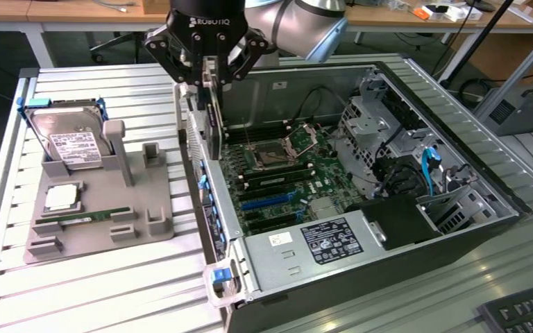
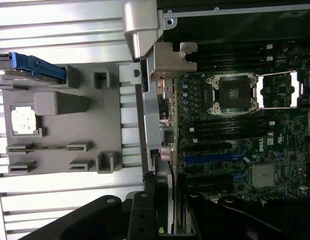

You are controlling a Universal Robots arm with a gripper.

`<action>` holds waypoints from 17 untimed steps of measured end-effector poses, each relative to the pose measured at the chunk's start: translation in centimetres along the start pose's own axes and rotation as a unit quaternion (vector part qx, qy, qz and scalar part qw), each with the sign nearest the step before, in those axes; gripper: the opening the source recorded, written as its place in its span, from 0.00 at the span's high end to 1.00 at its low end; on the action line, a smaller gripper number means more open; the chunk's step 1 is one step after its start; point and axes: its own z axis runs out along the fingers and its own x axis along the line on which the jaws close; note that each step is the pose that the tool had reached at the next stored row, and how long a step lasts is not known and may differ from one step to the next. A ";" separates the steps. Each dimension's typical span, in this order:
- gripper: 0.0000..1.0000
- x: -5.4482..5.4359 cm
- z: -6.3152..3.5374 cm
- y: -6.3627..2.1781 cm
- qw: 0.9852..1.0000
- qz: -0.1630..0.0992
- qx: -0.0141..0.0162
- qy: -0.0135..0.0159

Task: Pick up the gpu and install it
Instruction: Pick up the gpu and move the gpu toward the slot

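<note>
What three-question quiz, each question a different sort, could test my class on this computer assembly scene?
1. True or false: the black claw grips the thin dark circuit card with silver bracket, upright, over the open black computer case.
2. What stands on edge in the grey plastic tray? A) silver boxy hard drive B) screwdriver C) fan
3. Fill in: the square silver processor chip lies between the hard drive and the narrow ____ memory stick.
Key: 1 true; 2 A; 3 green.
</note>
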 end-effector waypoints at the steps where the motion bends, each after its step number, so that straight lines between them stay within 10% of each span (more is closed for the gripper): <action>1: 0.73 -0.1 0.01 0.01 1.000 0.000 0.000 0.000; 17: 0.73 -1.2 0.04 0.09 1.000 0.000 0.000 0.000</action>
